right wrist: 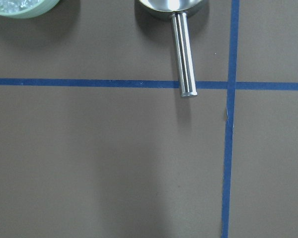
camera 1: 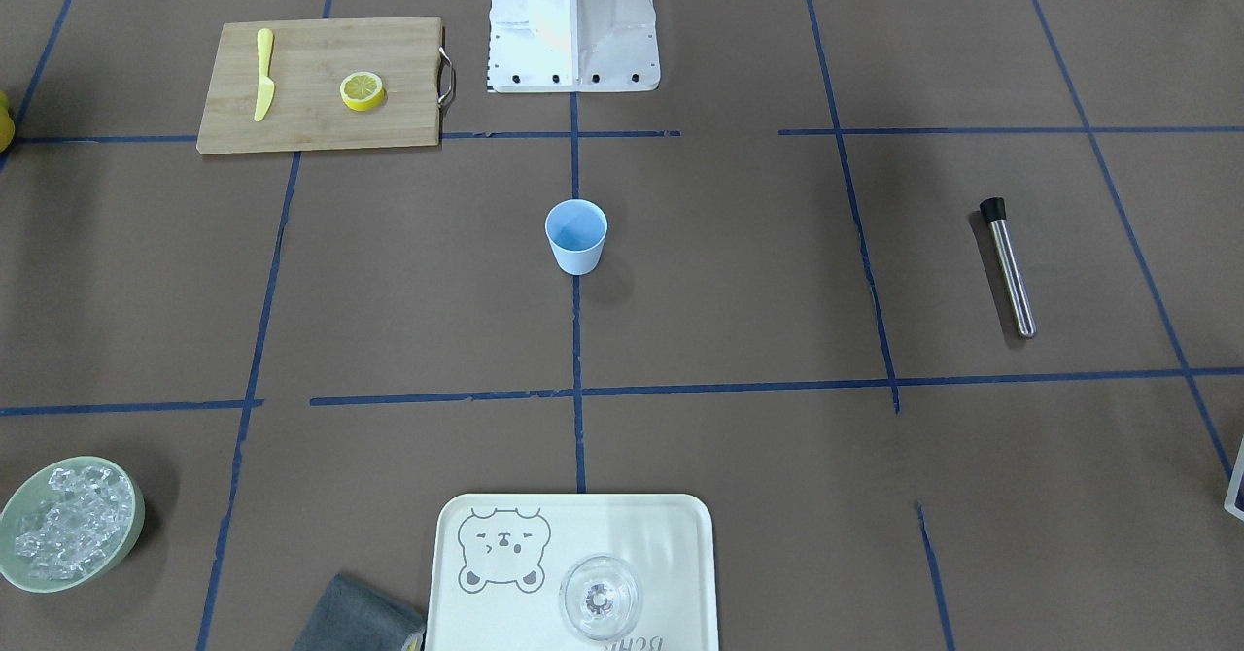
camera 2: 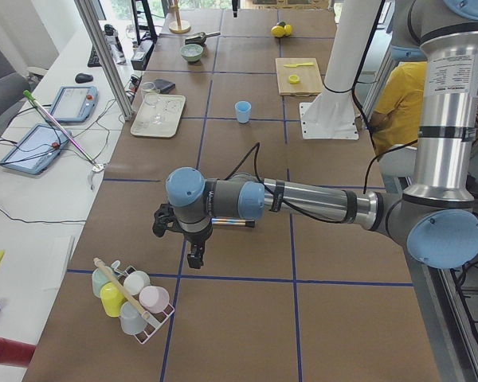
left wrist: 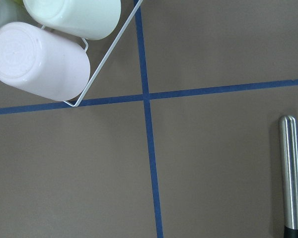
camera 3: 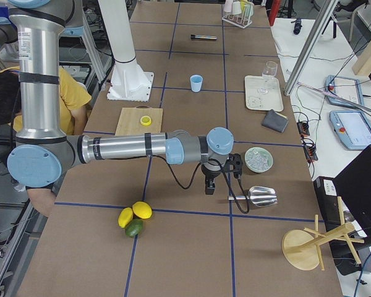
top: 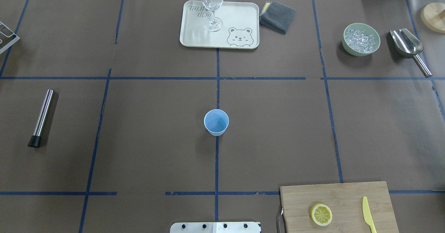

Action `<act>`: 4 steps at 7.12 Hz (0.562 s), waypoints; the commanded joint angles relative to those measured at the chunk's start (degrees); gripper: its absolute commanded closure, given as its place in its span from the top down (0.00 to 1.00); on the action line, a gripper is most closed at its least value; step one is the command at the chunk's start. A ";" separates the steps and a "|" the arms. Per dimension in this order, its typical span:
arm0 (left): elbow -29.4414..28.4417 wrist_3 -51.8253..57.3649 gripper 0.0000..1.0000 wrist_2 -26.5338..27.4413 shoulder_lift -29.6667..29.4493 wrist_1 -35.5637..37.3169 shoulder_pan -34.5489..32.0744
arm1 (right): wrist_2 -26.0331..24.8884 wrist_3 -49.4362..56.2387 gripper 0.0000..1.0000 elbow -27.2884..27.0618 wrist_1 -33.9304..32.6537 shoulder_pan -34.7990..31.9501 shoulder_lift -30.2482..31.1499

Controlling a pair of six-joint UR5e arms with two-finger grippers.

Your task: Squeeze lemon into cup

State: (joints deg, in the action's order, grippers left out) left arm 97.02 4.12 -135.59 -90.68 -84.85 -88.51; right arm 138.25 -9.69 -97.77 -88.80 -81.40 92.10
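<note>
The lemon [camera 1: 362, 90] is a thick yellow chunk lying cut face up on a wooden cutting board [camera 1: 292, 117]; it also shows in the overhead view [top: 321, 214]. The light-blue cup [camera 1: 576, 235] stands upright and empty at the table's middle, also seen from overhead [top: 216, 122]. My left gripper [camera 2: 193, 259] hangs far off at the table's left end, near a cup rack. My right gripper [camera 3: 209, 189] hangs at the right end, near the scoop. Both show only in the side views, and both are open.
A yellow plastic knife [top: 368, 215] lies on the board. A clear glass [top: 212, 3] stands on a bear tray [top: 194, 34]. Also here are a grey cloth [top: 277, 16], an ice bowl [top: 361, 39], a metal scoop [top: 408, 48], a steel muddler [top: 41, 117] and a cup rack [camera 2: 131, 296].
</note>
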 commanded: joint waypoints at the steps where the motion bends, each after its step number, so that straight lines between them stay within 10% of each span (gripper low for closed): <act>1: 0.45 0.28 1.00 -0.46 0.24 -0.40 0.00 | 0.17 -0.06 1.00 -0.31 0.03 0.72 -0.08; 4: 0.45 0.10 1.00 -0.47 0.32 -0.31 0.00 | -0.70 0.02 1.00 -0.75 0.03 0.72 -0.08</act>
State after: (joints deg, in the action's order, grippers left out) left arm 97.48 4.35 -136.06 -90.44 -85.19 -88.55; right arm 138.03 -9.68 -98.45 -88.77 -80.71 92.02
